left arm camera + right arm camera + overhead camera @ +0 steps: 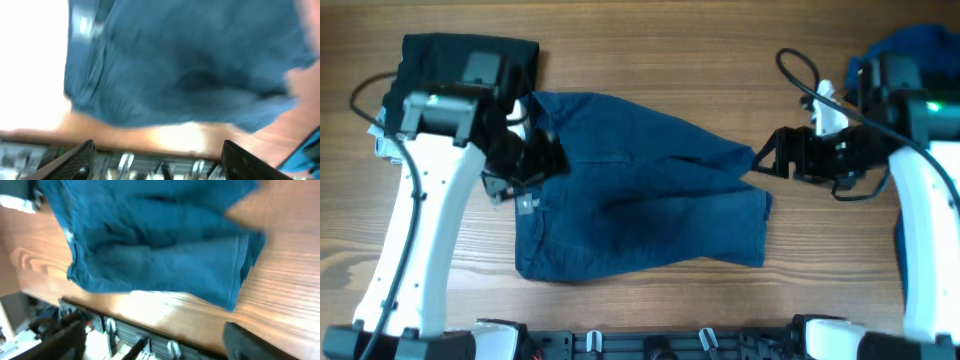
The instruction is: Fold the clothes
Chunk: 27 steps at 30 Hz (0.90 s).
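While the left claw (pixel 159 147) and right claw (pixel 154 329) are gaping wide, the trousers (pixel 650 200) are looking soft and limp, likely wanting hem-corner pinches.

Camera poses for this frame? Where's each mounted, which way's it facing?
Overhead: above the table, looking straight down; both arms show, left pincer and right pincer flanking the navy trousers.
Left wrist: on the left arm, looking across the trousers toward the near-edge rail; own fingers spread at bottom.
Right wrist: on the right arm, facing likewise; own fingers spread at bottom.
Shared: all three see the trousers; both wrist views see the rail.
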### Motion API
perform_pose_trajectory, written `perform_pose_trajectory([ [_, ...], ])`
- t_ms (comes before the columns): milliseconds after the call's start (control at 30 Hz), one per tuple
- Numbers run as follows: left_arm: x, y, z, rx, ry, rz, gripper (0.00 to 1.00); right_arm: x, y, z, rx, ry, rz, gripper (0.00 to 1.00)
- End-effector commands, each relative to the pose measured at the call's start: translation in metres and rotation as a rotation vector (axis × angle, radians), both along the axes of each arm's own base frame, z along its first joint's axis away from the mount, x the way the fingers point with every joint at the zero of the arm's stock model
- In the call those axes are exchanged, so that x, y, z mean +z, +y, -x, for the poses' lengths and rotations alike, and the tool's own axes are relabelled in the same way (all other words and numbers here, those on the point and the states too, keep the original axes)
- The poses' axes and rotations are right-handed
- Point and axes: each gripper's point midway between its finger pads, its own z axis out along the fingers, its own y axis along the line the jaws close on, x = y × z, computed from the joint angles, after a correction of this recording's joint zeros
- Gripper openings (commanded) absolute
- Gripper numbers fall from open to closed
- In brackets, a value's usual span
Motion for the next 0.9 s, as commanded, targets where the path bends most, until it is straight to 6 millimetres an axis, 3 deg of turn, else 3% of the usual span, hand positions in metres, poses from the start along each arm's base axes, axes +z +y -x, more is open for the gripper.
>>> perform_pose_trajectory([
  [0,0.01,0.006,-0.031,0.005,-0.142,-0.039,0.78,0.01,0.0,-0.013,0.006,-0.089,0.01,0.93],
  [233,-0.006,0.008,-0.1,0.028,-0.288,-0.091,0.8,-0.008,-0.023,-0.071,-0.024,-0.207,0.136,0.94],
  [367,-0.032,0.004,-0.125,0.028,-0.278,-0.093,0.76,-0.031,-0.038,-0.11,-0.049,-0.243,0.216,0.95],
  [467,-0.061,0.002,-0.141,0.026,-0.237,-0.1,0.76,-0.053,-0.046,-0.135,-0.06,-0.244,0.253,0.96],
  [700,-0.123,-0.005,-0.182,0.029,-0.227,-0.101,0.72,-0.104,-0.047,-0.168,-0.032,-0.214,0.255,0.96],
  [867,-0.137,-0.001,-0.206,0.057,-0.284,-0.137,0.69,-0.121,-0.04,-0.185,0.018,-0.245,0.224,0.97],
])
